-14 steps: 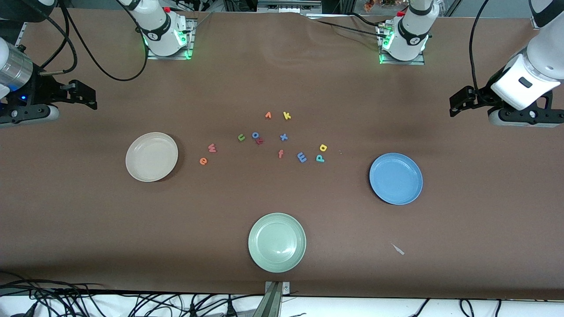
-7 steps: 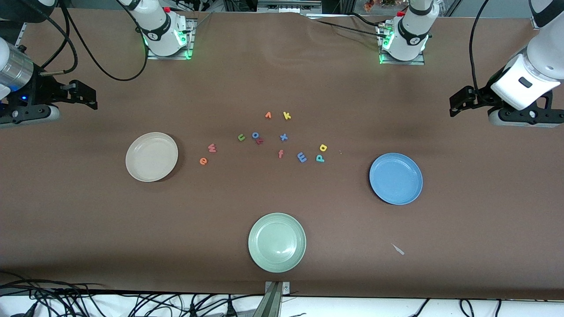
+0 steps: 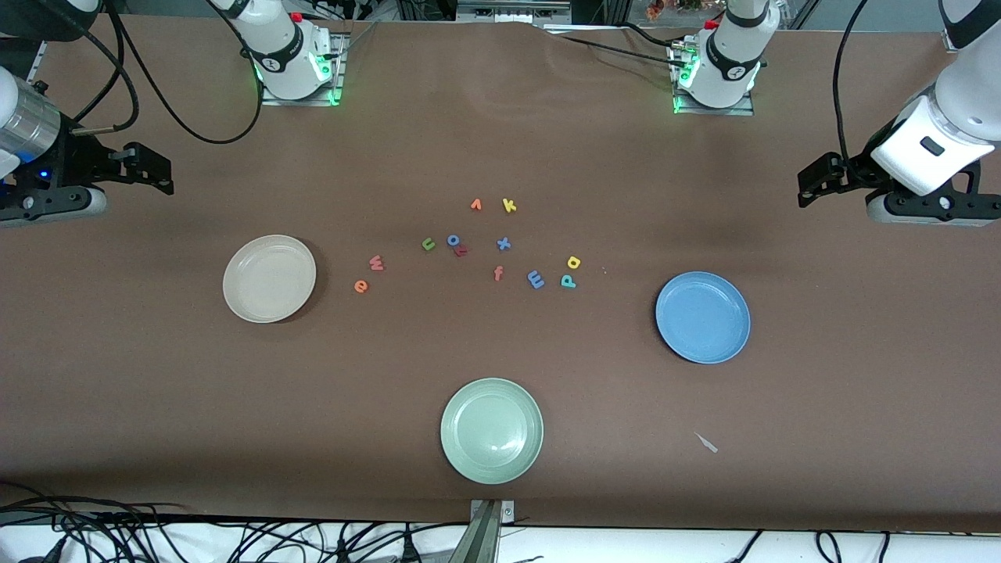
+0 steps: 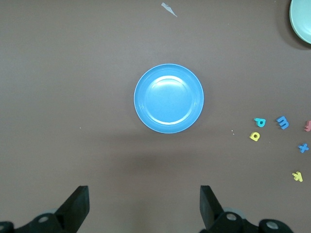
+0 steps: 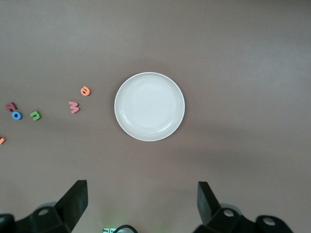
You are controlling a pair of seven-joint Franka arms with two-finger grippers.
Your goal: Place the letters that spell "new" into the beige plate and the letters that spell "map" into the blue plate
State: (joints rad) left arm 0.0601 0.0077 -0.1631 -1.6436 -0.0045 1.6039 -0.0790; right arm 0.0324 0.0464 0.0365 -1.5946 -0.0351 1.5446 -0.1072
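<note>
The beige plate [image 3: 269, 278] lies toward the right arm's end of the table, with the orange e [image 3: 360, 286], pinkish w [image 3: 377, 263] and green n [image 3: 428, 244] on the cloth beside it. Toward the left arm's end lies the blue plate [image 3: 702, 317], and near it are the blue m [image 3: 536, 279], teal p [image 3: 568, 281] and yellow a [image 3: 573, 262]. My right gripper [image 3: 156, 173] hangs open and empty above the table's edge, looking down on the beige plate [image 5: 149, 107]. Open and empty too, my left gripper [image 3: 813, 188] hovers at the other end, with the blue plate [image 4: 168, 98] below it.
A pale green plate [image 3: 491, 430] sits nearest the front camera. Among the letters lie an orange v [image 3: 475, 205], yellow k [image 3: 509, 206], blue o [image 3: 453, 240], blue x [image 3: 504, 244] and orange-red f [image 3: 498, 273]. A small paper scrap [image 3: 707, 443] lies near the blue plate.
</note>
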